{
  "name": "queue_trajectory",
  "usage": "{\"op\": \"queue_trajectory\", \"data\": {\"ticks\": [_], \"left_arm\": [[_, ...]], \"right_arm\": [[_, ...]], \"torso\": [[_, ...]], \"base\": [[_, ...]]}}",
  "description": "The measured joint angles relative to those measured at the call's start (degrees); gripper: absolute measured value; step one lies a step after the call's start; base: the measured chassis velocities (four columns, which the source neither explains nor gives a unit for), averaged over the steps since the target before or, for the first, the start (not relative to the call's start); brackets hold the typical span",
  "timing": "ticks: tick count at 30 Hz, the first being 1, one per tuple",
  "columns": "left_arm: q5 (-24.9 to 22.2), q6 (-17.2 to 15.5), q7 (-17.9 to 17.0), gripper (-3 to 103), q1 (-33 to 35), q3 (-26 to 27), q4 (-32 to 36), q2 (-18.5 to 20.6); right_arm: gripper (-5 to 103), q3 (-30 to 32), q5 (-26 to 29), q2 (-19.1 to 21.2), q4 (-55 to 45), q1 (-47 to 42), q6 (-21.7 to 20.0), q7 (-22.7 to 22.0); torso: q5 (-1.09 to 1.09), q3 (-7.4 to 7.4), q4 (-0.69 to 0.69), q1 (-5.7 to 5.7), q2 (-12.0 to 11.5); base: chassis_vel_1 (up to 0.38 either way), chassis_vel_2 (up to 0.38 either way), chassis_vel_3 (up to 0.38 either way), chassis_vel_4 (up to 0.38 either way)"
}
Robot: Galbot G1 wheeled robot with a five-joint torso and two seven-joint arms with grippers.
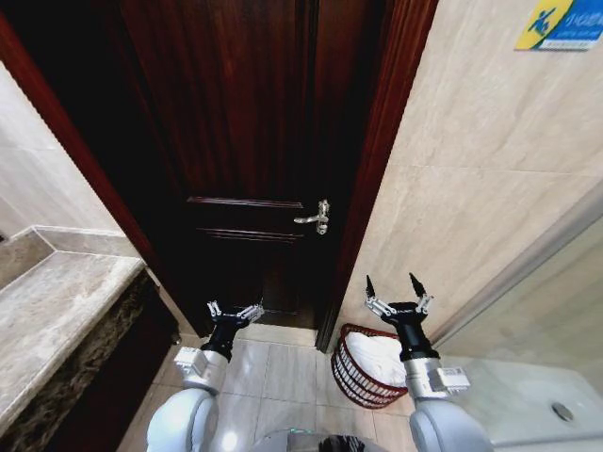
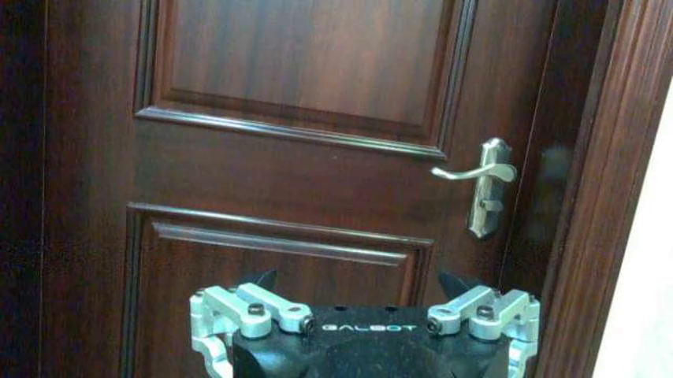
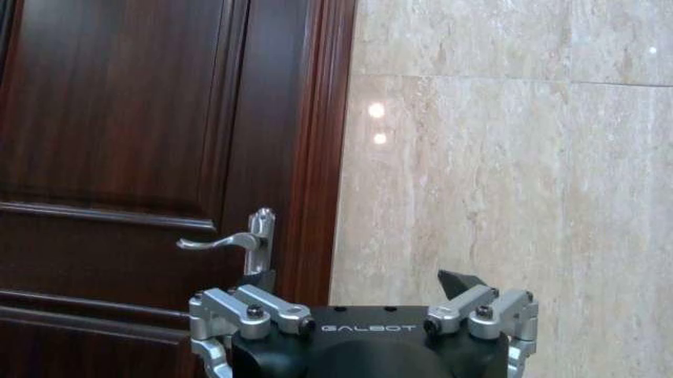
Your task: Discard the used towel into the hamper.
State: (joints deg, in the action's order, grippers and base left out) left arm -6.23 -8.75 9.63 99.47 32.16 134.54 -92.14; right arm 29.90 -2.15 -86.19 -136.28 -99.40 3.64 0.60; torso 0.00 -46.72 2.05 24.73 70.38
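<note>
The right hand (image 1: pixel 397 286) is raised with its two dark-tipped fingers spread apart and nothing between them. The small round dark reddish-brown open-weave wire hamper (image 1: pixel 350 372) stands on the tiled floor (image 1: pixel 273 372) directly below and just behind this hand, close to the beige stone-tile wall (image 1: pixel 471 169). A white mass, probably the used towel (image 1: pixel 381 359), lies inside the hamper; its folds cannot be resolved. The left hand (image 1: pixel 235 314) is held lower, well apart from the hamper, fingers likewise released and empty. Ahead of both hands stands a closed dark mahogany panelled door (image 1: pixel 236 141) with a silver lever handle (image 1: pixel 316 217). A grey marble counter (image 1: pixel 52 311) lies beyond the left hand's outer side.
</note>
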Motion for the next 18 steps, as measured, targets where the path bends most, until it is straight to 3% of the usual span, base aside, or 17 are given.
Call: {"op": "queue_trajectory", "data": {"ticks": [18], "left_arm": [[0.00, 0.00, 0.00, 100, 0.00, 0.00, 0.00, 0.00]], "right_arm": [[100, 0.00, 0.00, 0.00, 0.00, 0.00, 0.00, 0.00]], "torso": [[0.00, 0.00, -0.02, 0.00, -0.01]], "base": [[-0.023, -0.021, -0.017, -0.021]]}}
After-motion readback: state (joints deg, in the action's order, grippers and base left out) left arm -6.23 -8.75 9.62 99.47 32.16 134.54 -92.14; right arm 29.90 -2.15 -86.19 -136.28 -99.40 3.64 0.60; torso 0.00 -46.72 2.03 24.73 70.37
